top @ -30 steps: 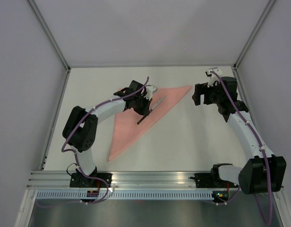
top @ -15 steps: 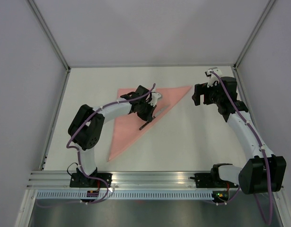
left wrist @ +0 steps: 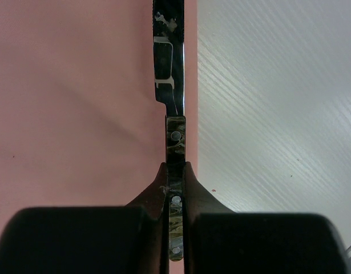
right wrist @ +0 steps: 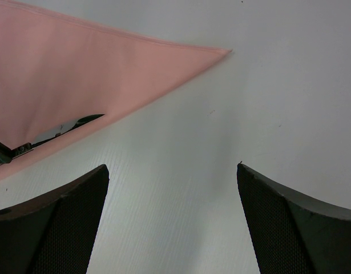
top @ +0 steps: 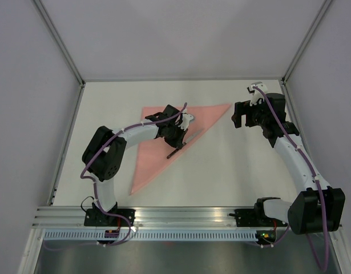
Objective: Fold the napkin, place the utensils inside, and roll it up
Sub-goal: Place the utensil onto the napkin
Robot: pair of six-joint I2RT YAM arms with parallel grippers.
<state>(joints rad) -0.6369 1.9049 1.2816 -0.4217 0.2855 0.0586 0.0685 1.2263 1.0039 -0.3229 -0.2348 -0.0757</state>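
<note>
I see the left claw (left wrist: 175,174) pinching a knife (left wrist: 170,68) by its mottled, riveted handle. The glossy blade lies along the edge of the smooth pink triangular napkin (left wrist: 78,103). Right claw (right wrist: 172,177) is spread wide over the grained white bench (left wrist: 278,114).

The napkin (left wrist: 78,103) is matt, lightly creased cloth. The knife (left wrist: 170,63) has a glossy metal blade and a mottled, riveted handle. The desk (left wrist: 278,103) looks matt and finely grained.

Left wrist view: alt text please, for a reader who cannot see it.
The left gripper is shut on a knife by its riveted handle, the shiny blade pointing away along the edge of the salmon-pink napkin. The napkin fills the left, white table the right.
</note>
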